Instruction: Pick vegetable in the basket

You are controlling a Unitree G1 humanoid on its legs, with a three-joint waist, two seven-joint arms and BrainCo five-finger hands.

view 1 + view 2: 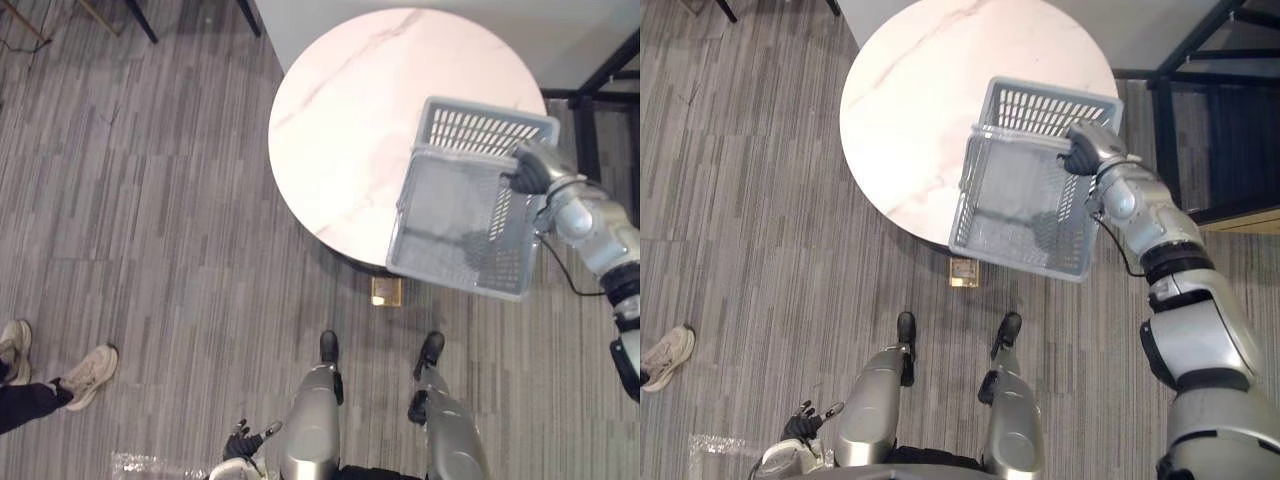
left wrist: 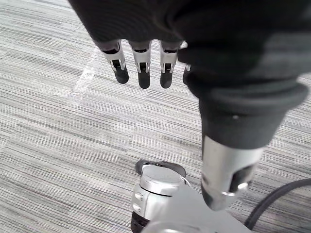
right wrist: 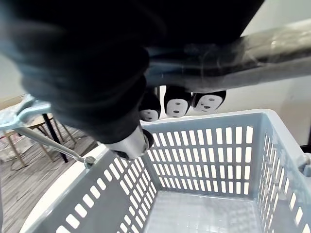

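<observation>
Two head views give the same layout. In the left eye view, a grey slotted basket (image 1: 455, 215) hangs tilted over the near right edge of the round marble table (image 1: 360, 120). Part of the basket reaches past the table's rim, and the right hand (image 1: 535, 170) is at its upper right edge. The left hand (image 1: 243, 443) hangs low, well clear of the table on its near left side. Just beside that hand, strips of clear tape are stuck on the striped floor (image 1: 150, 200). A person's shoes (image 1: 88, 372) stand further left of the table.

In the left wrist view, the left hand's fingers (image 2: 143, 73) hang straight and loose above the floor.

In the right wrist view, the right hand's fingers (image 3: 177, 104) curl under the light grey handle (image 3: 272, 53) and clamp it. The basket hangs below them, its slotted walls and bottom in sight.
</observation>
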